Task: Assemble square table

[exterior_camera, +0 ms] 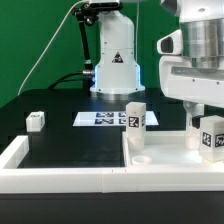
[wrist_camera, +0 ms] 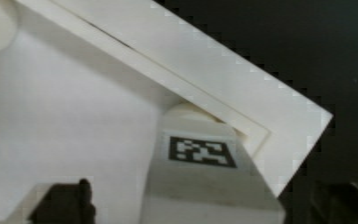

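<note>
Presently my hand (exterior_camera: 200, 112) hangs over the square slab (exterior_camera: 170, 152) at the exterior view's right, directly above a tagged leg (exterior_camera: 210, 137); I cannot tell whether my fingers (wrist_camera: 62, 200) clamp it. A second leg (exterior_camera: 135, 117) stands upright on the slab, and a third leg (exterior_camera: 36, 121) rests on the dark tabletop (exterior_camera: 70, 140).

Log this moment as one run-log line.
tool: at tagged leg, grip unclear | tabletop: flat | second leg: upright at tabletop corner | third leg: apart on table
</note>
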Available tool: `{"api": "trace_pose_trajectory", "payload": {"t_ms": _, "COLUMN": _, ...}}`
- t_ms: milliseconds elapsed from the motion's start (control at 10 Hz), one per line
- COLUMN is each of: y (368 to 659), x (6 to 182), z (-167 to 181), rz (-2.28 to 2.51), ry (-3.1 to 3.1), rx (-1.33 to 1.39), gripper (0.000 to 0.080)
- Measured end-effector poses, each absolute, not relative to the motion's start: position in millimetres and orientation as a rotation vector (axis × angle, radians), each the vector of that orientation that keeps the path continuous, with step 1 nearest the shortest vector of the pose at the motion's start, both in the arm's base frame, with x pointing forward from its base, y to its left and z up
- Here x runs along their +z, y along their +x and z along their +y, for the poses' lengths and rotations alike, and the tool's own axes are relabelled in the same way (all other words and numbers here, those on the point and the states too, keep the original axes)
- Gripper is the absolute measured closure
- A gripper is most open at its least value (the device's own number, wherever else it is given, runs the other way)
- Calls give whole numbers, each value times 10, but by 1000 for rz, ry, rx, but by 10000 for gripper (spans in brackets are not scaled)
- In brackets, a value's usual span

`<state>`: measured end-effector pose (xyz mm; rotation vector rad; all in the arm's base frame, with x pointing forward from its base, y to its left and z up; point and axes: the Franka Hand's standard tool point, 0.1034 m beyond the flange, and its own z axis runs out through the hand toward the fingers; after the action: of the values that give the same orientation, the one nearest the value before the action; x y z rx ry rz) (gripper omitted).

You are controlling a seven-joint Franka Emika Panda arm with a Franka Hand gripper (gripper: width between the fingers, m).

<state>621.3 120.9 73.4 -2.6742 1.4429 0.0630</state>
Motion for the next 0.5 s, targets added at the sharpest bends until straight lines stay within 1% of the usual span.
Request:
{"api": "trace_pose_trajectory", "payload": {"t_ms": 100, "y": 6213, "x": 734, "z": 1214, "rz": 1221, "ry": -2781, "rx": 48, "gripper": 159}}
{"api": "trace_pose_trajectory", "payload": {"t_ms": 200, "y": 6208, "x": 730, "z": 1220, "rz": 1128, "ry": -2820, "rx": 44, "gripper": 159}}
{"api": "trace_pose_trajectory", "payload": {"t_ms": 400, "y": 6210, "x": 724, "z": 1200, "rz": 709, "ry": -2959, "rx": 18, "gripper": 151}}
{"api": "trace_pose_trajectory", "payload": {"t_ms": 500, "y": 6219, "x": 725, "z": 1157, "rz": 597, "ry": -2984, "rx": 11, "gripper": 150}}
